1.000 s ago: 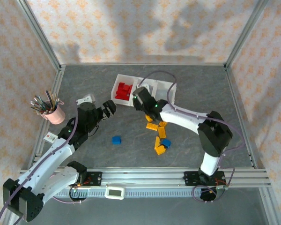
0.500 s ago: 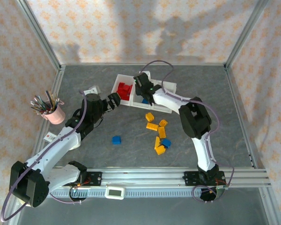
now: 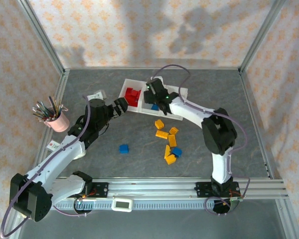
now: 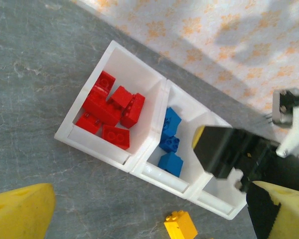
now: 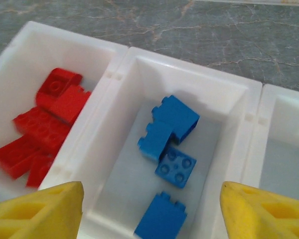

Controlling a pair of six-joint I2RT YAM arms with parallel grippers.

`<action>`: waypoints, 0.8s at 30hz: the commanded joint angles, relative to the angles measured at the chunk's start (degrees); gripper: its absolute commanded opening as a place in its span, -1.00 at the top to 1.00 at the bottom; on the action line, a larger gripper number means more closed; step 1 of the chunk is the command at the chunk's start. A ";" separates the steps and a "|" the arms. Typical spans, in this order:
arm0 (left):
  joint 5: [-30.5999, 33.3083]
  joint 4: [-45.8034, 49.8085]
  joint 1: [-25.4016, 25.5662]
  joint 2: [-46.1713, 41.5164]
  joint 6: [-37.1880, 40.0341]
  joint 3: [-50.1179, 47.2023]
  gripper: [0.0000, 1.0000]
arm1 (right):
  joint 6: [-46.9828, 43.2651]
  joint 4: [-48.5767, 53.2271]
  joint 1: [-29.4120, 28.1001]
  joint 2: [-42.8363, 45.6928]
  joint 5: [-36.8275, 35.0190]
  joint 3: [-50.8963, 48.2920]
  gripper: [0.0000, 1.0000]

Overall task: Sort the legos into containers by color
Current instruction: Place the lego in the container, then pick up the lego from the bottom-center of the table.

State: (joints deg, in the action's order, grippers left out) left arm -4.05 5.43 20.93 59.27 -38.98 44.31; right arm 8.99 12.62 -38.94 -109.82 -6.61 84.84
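Observation:
The containers (image 3: 175,117) are three joined white bins at the back centre. The left bin (image 5: 20,55) holds red legos (image 5: 55,112), and the middle bin (image 5: 139,64) holds blue legos (image 5: 175,167). My right gripper (image 5: 152,199) hovers open just above the middle bin (image 4: 154,172), with nothing between its yellow fingers (image 5: 264,211). My left gripper (image 3: 120,106) is open above the table, left of the bins, facing them. Several yellow legos (image 3: 162,134) and a blue one (image 3: 176,151) lie in a cluster in front of the bins. Another blue lego (image 3: 123,148) lies alone to their left.
A pink cup of pens (image 3: 56,119) stands at the left edge. A small white piece is part of my left arm's wrist. Metal frame posts and patterned walls enclose the table. One yellow lego (image 4: 180,225) lies just in front of the bins.
My right gripper has moved from the bins' front edge to above the middle bin, and its jaws have widened. The left gripper has edged slightly toward the bins.

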 commanded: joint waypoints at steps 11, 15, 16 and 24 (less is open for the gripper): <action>2.00 8.26 -0.55 -12.68 -1.51 -4.91 -0.98 | 8.19 -1.26 -14.85 9.95 -1.39 -13.94 -0.58; 2.94 10.27 -0.62 -16.77 -2.63 -7.48 -0.98 | 10.96 -3.12 -19.38 7.30 -1.36 -14.73 -0.62; 3.28 11.17 -0.60 -17.54 -2.84 -7.82 -0.98 | 11.26 -3.15 -20.27 6.38 -1.81 -14.46 -0.63; 6.20 15.41 -0.54 -23.22 -4.39 -10.14 -0.98 | 14.77 -4.00 -23.69 0.23 0.07 -11.35 -0.73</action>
State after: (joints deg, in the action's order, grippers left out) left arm -0.30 17.91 20.84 37.69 -42.19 35.16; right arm 21.26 9.56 -61.89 -108.09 -6.22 71.07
